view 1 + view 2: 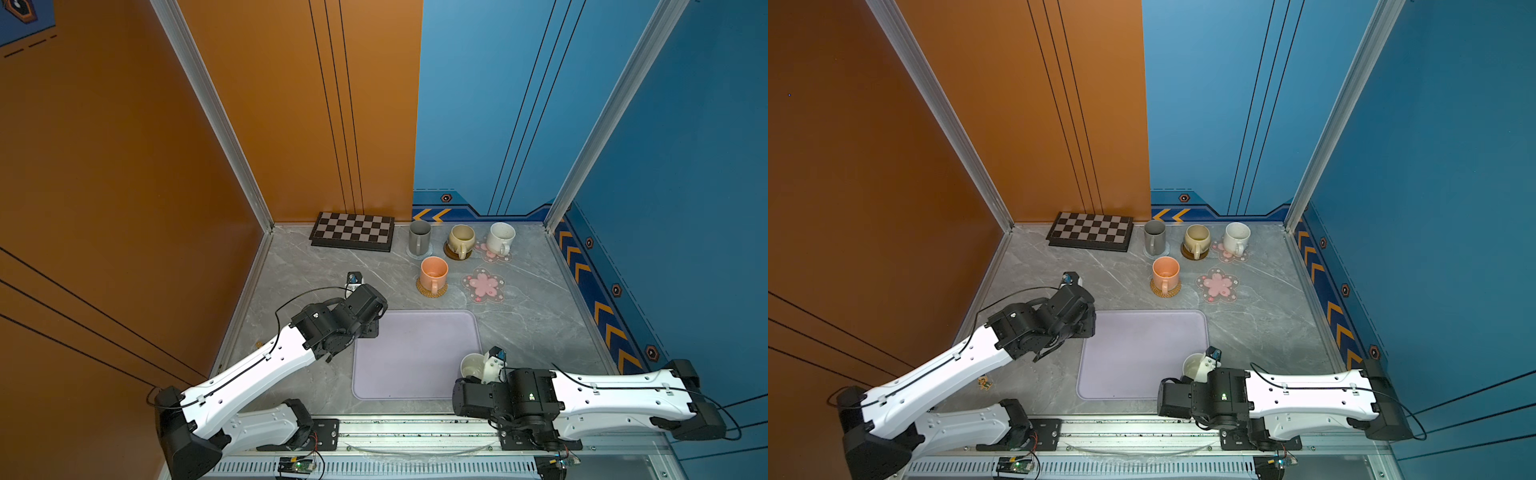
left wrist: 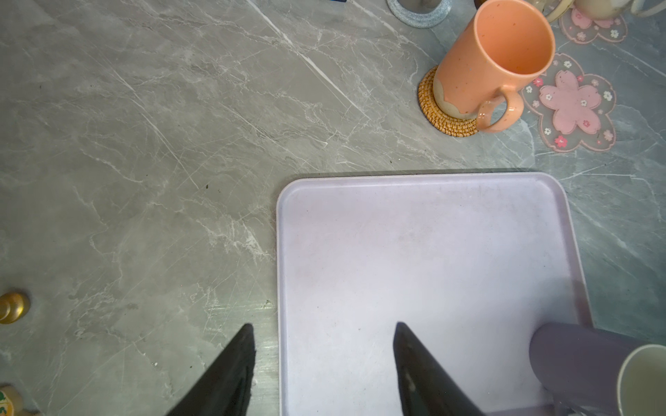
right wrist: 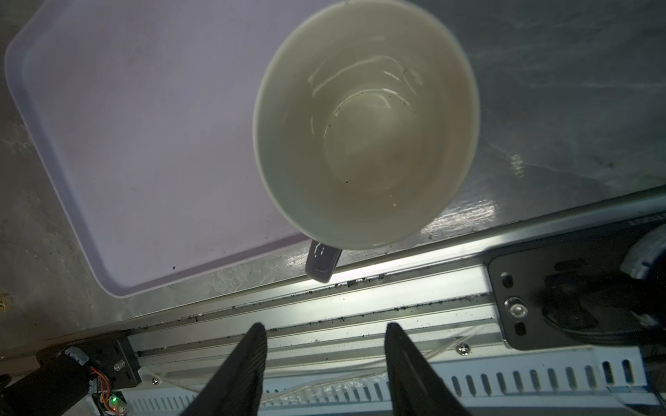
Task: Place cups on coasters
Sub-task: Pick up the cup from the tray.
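A lavender cup (image 1: 473, 365) with a white inside (image 3: 364, 122) stands on the near right corner of the lavender tray (image 1: 415, 353), its handle (image 3: 322, 263) turned to the front rail. My right gripper (image 3: 326, 331) is open and empty over that rail, short of the handle. My left gripper (image 2: 322, 326) is open and empty, straddling the tray's left edge. The orange cup (image 1: 433, 272) sits on the rattan coaster (image 1: 432, 289). Grey (image 1: 419, 237), beige-yellow (image 1: 460, 239) and speckled white (image 1: 500, 237) cups stand on coasters at the back. One pink-flower coaster (image 1: 483, 285) is bare.
A chequered board (image 1: 353, 232) lies at the back left. The metal front rail (image 3: 360, 295) runs just below the tray. A small gold object (image 2: 10, 306) rests on the marble left of my left gripper. Walls close off the table's left, back and right sides.
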Available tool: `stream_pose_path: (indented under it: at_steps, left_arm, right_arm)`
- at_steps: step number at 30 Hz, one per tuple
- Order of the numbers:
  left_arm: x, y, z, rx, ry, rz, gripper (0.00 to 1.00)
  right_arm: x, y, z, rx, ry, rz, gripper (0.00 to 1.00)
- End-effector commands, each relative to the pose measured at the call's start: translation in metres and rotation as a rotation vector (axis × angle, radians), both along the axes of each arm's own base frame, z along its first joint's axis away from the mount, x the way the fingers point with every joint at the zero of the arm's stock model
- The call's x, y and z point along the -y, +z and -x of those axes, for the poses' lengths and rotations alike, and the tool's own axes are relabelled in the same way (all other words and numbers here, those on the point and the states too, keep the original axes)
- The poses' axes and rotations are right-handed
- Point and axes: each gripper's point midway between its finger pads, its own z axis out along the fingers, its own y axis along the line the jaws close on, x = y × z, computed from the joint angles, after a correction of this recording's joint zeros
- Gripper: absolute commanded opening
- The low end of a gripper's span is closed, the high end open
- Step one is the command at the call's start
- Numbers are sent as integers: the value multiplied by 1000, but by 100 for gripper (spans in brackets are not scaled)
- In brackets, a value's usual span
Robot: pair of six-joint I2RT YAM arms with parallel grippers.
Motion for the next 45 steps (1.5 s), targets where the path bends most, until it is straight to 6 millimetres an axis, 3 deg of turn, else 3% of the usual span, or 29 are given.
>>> stream_pose_path:
  at_steps: [1, 13, 22, 36, 45]
  left_arm:
    - [-9, -6, 6, -25, 21, 9, 62]
    - [-21, -9, 5, -37, 45, 21, 62]
    - [-24, -10, 4, -42, 59, 29, 62]
    - [-18, -17, 2, -71, 63, 37, 62]
    - [-11, -21, 0, -89, 61, 47, 62]
  right_arm:
    - [2, -9, 4, -46, 0, 15, 55]
    - [8, -30, -5, -105, -20, 113, 55]
    - [24, -45, -3, -130, 10, 168, 54]
    - [39, -51, 0, -129, 52, 169, 48]
    - [42, -46, -11, -79, 130, 203, 42]
